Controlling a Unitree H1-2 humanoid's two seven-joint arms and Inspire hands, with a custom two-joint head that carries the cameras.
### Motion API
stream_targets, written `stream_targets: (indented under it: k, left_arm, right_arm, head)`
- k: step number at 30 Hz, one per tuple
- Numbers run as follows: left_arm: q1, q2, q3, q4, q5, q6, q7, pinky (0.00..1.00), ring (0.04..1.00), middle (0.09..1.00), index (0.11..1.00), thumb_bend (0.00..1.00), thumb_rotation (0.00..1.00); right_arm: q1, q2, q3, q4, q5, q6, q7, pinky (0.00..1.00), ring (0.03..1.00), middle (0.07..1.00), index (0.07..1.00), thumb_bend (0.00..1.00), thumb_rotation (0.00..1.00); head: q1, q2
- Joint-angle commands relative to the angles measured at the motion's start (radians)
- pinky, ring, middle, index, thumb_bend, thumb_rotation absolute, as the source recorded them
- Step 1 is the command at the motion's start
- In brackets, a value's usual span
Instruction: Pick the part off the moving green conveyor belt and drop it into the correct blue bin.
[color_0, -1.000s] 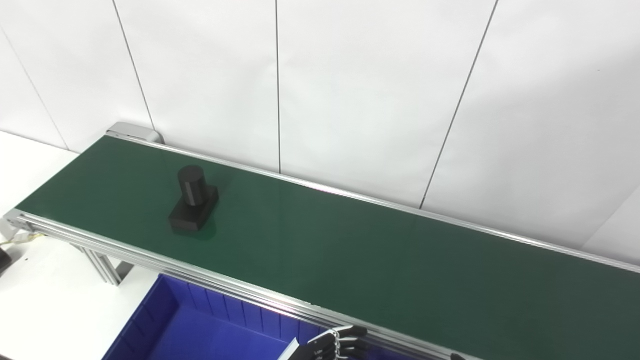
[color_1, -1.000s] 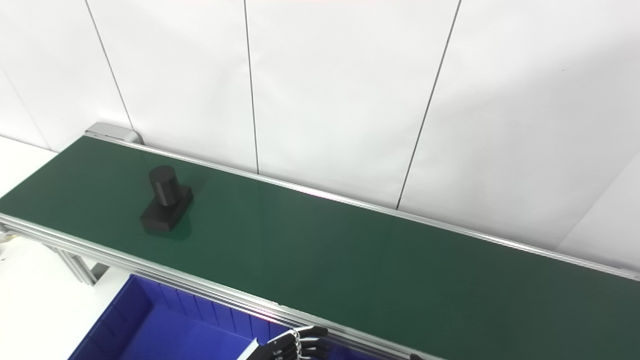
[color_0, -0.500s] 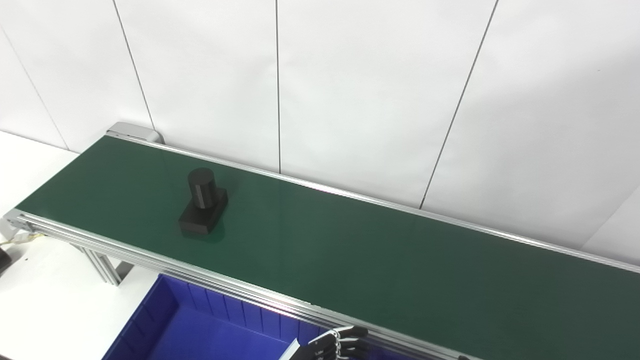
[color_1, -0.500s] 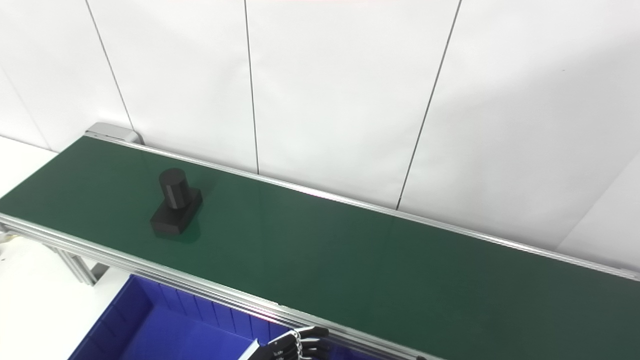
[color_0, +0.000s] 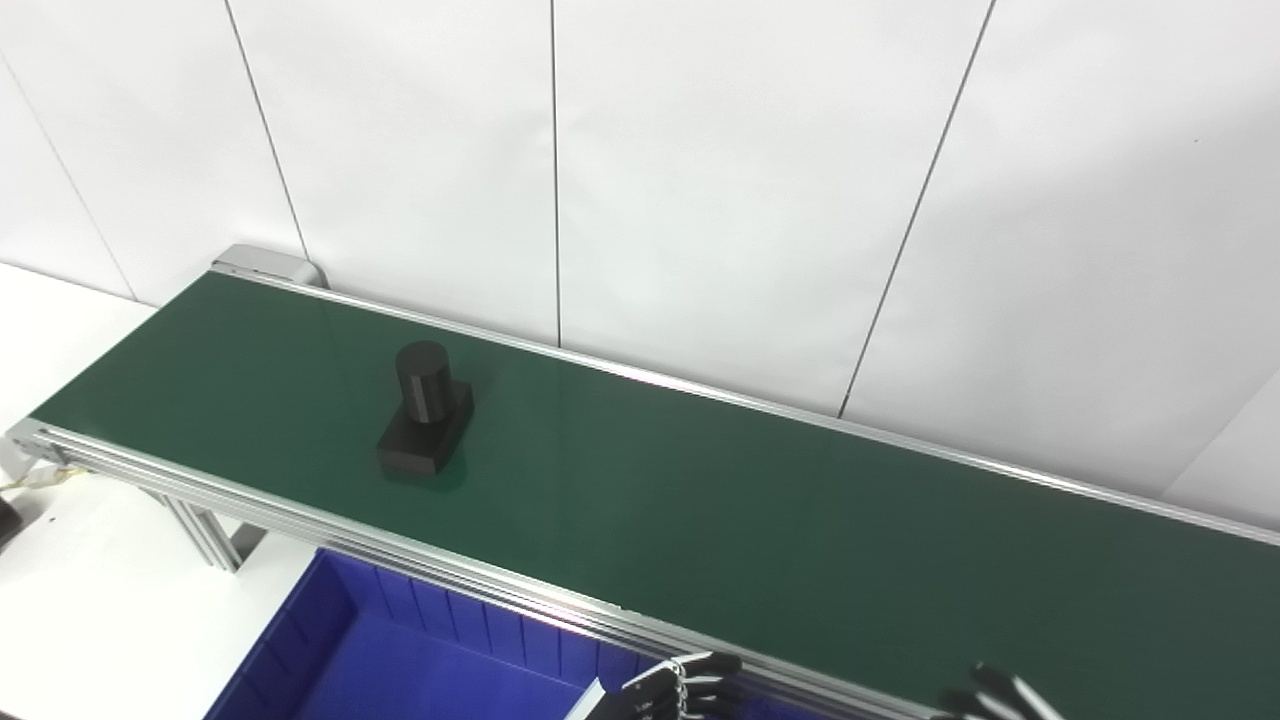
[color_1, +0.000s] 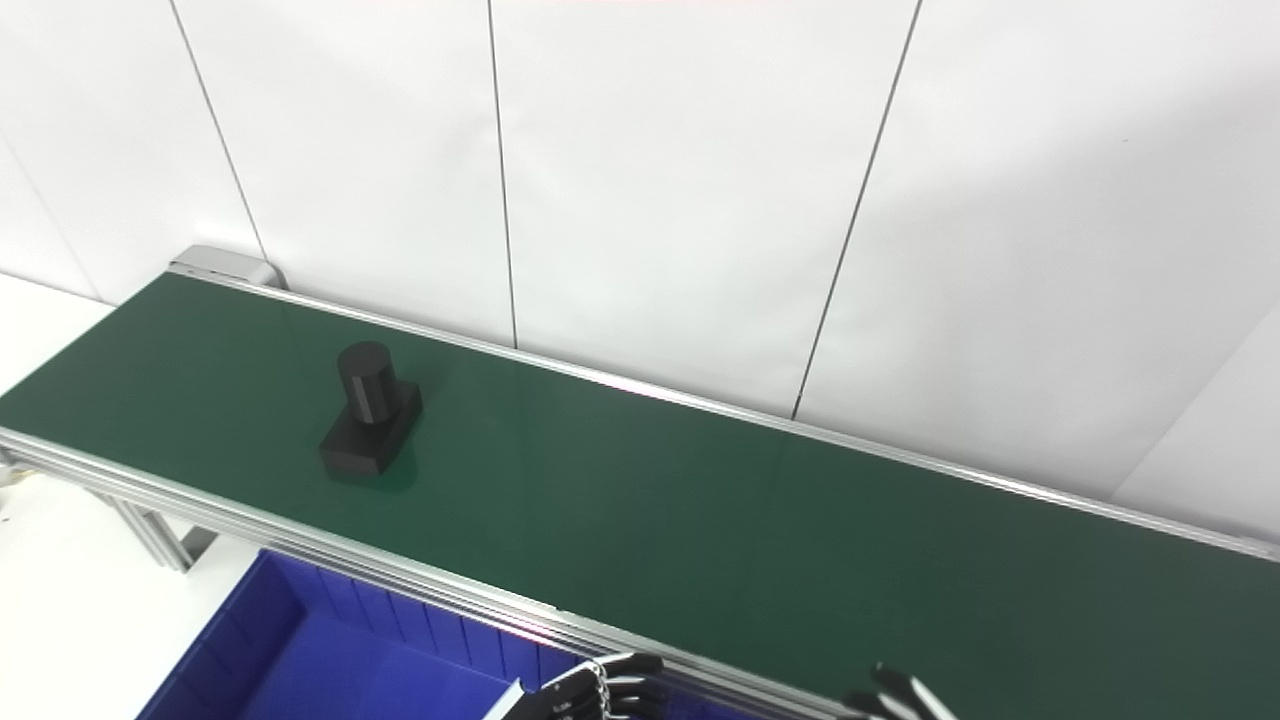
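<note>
A black part (color_0: 424, 411), an upright cylinder on a flat block, rides on the green conveyor belt (color_0: 760, 520) near its left end. My left hand (color_0: 672, 692) shows only its fingertips at the bottom edge, below the belt's near rail and over the blue bin (color_0: 400, 668); nothing is seen in it. The fingertips of my right hand (color_0: 985, 696) poke up, spread apart, at the bottom right by the belt's near edge. Both hands are far from the part.
The belt runs from upper left to lower right between silver aluminium rails (color_0: 480, 578), in front of a white panelled wall (color_0: 700, 180). A white tabletop (color_0: 90, 600) lies at the lower left under the belt's legs.
The black part has ridden to the right along the belt. The fingertips of my right hand have risen into view at the bottom right. My left hand has stayed put.
</note>
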Motion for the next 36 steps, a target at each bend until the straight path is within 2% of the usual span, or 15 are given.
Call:
stream_targets:
  k: [1, 5, 7, 13, 16, 20, 22, 26, 31, 34, 36]
  left_arm:
    - [-0.010, -0.011, -0.002, -0.008, 0.011, -0.043, 0.007, 0.67, 0.732, 0.764, 0.820, 0.85, 0.43]
    - [-0.019, -0.012, 0.001, 0.005, 0.010, -0.044, 0.007, 0.67, 0.733, 0.765, 0.822, 0.85, 0.43]
    - [-0.027, -0.012, 0.002, 0.014, 0.005, -0.046, 0.003, 0.68, 0.737, 0.769, 0.824, 0.85, 0.42]
    - [-0.044, -0.015, 0.004, 0.037, 0.004, -0.049, 0.003, 0.68, 0.735, 0.770, 0.828, 0.86, 0.43]
    - [-0.055, -0.017, 0.007, 0.050, 0.004, -0.050, 0.004, 0.68, 0.736, 0.768, 0.828, 0.86, 0.42]
    - [-0.071, -0.017, 0.011, 0.070, -0.003, -0.054, 0.000, 0.68, 0.735, 0.765, 0.830, 0.85, 0.42]
    - [-0.078, -0.016, 0.013, 0.078, -0.003, -0.056, 0.000, 0.68, 0.734, 0.765, 0.830, 0.85, 0.42]
    - [-0.089, -0.013, 0.019, 0.091, 0.001, -0.057, 0.000, 0.68, 0.731, 0.763, 0.830, 0.85, 0.41]
    - [-0.091, -0.009, 0.024, 0.092, -0.004, -0.057, -0.004, 0.68, 0.731, 0.764, 0.831, 0.84, 0.41]
    - [-0.090, -0.006, 0.025, 0.088, -0.005, -0.057, -0.009, 0.68, 0.733, 0.767, 0.834, 0.83, 0.40]
    - [-0.089, -0.006, 0.026, 0.088, -0.007, -0.058, -0.010, 0.68, 0.733, 0.768, 0.835, 0.82, 0.39]
  right_arm:
    - [-0.024, -0.001, -0.010, -0.073, -0.004, 0.015, 0.003, 0.54, 0.657, 0.725, 0.795, 0.57, 0.36]
    - [-0.075, 0.003, -0.020, -0.147, -0.024, 0.074, 0.007, 0.54, 0.672, 0.731, 0.792, 0.55, 0.33]
    - [-0.111, 0.007, -0.023, -0.182, -0.032, 0.125, 0.011, 0.55, 0.685, 0.738, 0.789, 0.54, 0.30]
    - [-0.236, 0.025, -0.040, -0.230, -0.085, 0.278, 0.009, 0.55, 0.699, 0.752, 0.783, 0.55, 0.35]
    - [-0.305, 0.025, -0.048, -0.204, -0.086, 0.317, 0.013, 0.54, 0.704, 0.755, 0.782, 0.57, 0.39]
    - [-0.387, 0.027, -0.049, -0.154, -0.115, 0.353, 0.013, 0.55, 0.718, 0.768, 0.795, 0.60, 0.50]
    - [-0.427, 0.030, -0.042, -0.124, -0.127, 0.365, 0.015, 0.56, 0.719, 0.766, 0.792, 0.61, 0.49]
    - [-0.512, 0.040, -0.021, -0.054, -0.144, 0.405, 0.032, 0.63, 0.752, 0.783, 0.815, 0.65, 0.48]
    - [-0.568, 0.042, 0.025, 0.004, -0.209, 0.444, 0.045, 0.66, 0.781, 0.806, 0.839, 0.66, 0.42]
    - [-0.601, 0.048, 0.053, 0.051, -0.235, 0.446, 0.053, 0.69, 0.803, 0.831, 0.858, 0.65, 0.38]
    - [-0.624, 0.056, 0.070, 0.088, -0.262, 0.454, 0.052, 0.70, 0.809, 0.840, 0.863, 0.65, 0.39]
  head:
    - [-0.001, 0.001]
    - [-0.012, -0.004]
    - [-0.015, -0.007]
    - [-0.021, -0.014]
    - [-0.021, -0.017]
    - [-0.022, -0.024]
    - [-0.025, -0.024]
    - [-0.033, -0.028]
    - [-0.045, -0.022]
    - [-0.050, -0.020]
    - [-0.053, -0.021]
